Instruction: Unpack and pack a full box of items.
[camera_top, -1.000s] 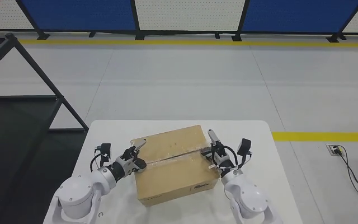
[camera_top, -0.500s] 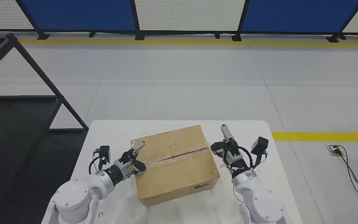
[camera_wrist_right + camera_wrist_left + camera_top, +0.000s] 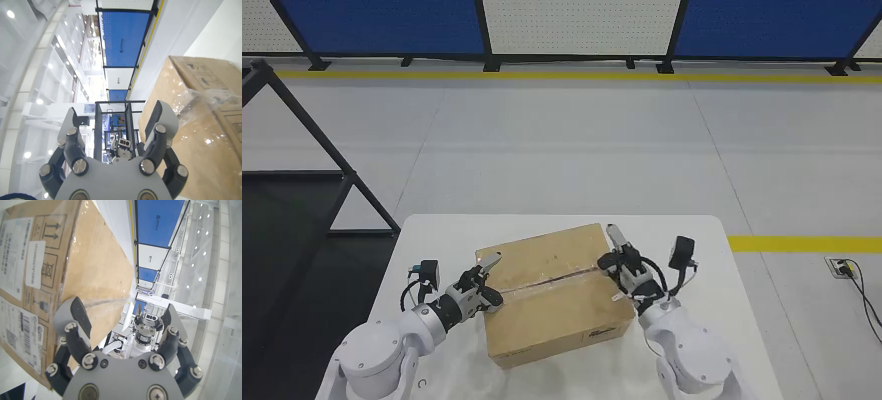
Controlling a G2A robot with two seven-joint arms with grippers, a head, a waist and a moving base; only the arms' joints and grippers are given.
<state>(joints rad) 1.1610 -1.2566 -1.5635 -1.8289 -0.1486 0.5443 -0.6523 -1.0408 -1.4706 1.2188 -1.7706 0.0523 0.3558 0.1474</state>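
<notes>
A closed cardboard box stands in the middle of the white desk, slightly turned, and a strip of clear tape runs along the seam of its top. The left end effector is at the left side of the box, at the end of the taped seam. Its fingers are spread wide, and one finger lies close to the top edge of the box. The right end effector is at the opposite side, also spread wide and holding nothing, with one finger just beside the upper edge. White labels are on the left side wall of the box.
</notes>
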